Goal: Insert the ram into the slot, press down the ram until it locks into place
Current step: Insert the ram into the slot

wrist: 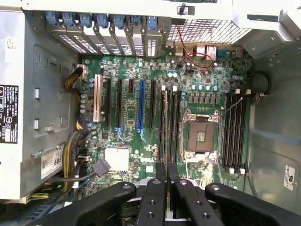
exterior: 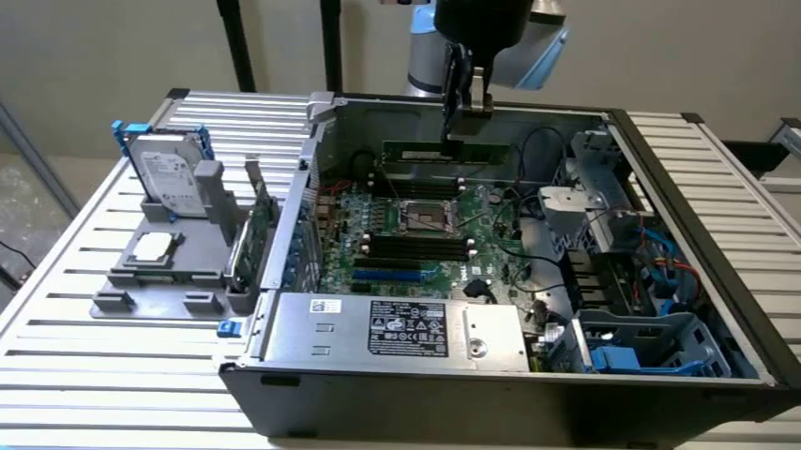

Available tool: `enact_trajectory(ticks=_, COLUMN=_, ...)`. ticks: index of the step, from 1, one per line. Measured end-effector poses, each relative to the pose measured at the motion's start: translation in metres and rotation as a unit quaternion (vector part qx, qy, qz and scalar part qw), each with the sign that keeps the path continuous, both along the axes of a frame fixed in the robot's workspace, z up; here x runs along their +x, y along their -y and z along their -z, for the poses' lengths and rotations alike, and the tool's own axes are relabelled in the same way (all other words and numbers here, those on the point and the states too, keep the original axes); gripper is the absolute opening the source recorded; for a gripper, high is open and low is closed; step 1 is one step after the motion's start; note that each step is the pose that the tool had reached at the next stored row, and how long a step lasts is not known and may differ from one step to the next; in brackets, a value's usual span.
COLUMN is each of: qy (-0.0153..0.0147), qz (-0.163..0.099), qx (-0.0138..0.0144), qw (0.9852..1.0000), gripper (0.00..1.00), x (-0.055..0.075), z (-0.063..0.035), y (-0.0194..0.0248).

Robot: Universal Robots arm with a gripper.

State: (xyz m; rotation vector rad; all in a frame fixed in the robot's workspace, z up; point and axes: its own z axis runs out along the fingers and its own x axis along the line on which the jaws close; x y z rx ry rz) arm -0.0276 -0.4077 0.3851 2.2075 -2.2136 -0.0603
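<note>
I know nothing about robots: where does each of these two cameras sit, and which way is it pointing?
Exterior view: off the arm, raised beside the open computer case, looking down into it; the arm hangs in from above with the gripper holding the ram.
Wrist view: on the arm's wrist, looking along the dark fingers down onto the motherboard.
Shared: both see the gripper, the ram, the motherboard and the CPU socket.
</note>
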Motion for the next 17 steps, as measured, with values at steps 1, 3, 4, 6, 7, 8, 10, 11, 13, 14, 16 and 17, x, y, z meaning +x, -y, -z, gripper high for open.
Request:
enact_trajectory(ticks=1, qy=0.0, qz=0.007, qx=-0.0002, qw=1.0, gripper=0.13, x=0.0, z=0.0016, y=0.0)
enact_trajectory(ticks=3, qy=0.0, qz=0.019, qx=-0.0011, qw=0.9998, gripper=0.13, x=0.0, z=0.0052, y=-0.0002)
enact_trajectory(ticks=4, qy=0.0, qz=0.023, qx=-0.0015, qw=0.9997, gripper=0.13, x=-0.001, z=0.0069, y=-0.0002)
enact_trajectory(ticks=6, qy=0.0, qz=0.025, qx=-0.0016, qw=0.9997, gripper=0.13, x=-0.003, z=0.0106, y=-0.0002)
enact_trajectory(ticks=7, qy=0.0, qz=0.025, qx=-0.0017, qw=0.9997, gripper=0.13, x=-0.004, z=0.0124, y=-0.0002)
enact_trajectory(ticks=8, qy=0.0, qz=0.025, qx=-0.0017, qw=0.9997, gripper=0.13, x=-0.006, z=0.0143, y=-0.0002)
enact_trajectory(ticks=10, qy=0.0, qz=0.025, qx=-0.0017, qw=0.9997, gripper=0.13, x=-0.007, z=0.0179, y=-0.0002)
enact_trajectory(ticks=11, qy=0.0, qz=0.025, qx=-0.0017, qw=0.9997, gripper=0.13, x=-0.007, z=0.0197, y=-0.0002)
enact_trajectory(ticks=13, qy=0.0, qz=0.025, qx=-0.0017, qw=0.9997, gripper=0.13, x=-0.007, z=0.0234, y=-0.0002)
enact_trajectory(ticks=14, qy=0.0, qz=0.025, qx=-0.0017, qw=0.9997, gripper=0.13, x=-0.008, z=0.0252, y=-0.0002)
enact_trajectory(ticks=16, qy=0.0, qz=0.025, qx=-0.0017, qw=0.9997, gripper=0.13, x=-0.008, z=0.0288, y=-0.0002)
enact_trajectory(ticks=17, qy=0.0, qz=0.025, qx=-0.0017, qw=0.9997, gripper=0.13, x=-0.008, z=0.0306, y=-0.0002)
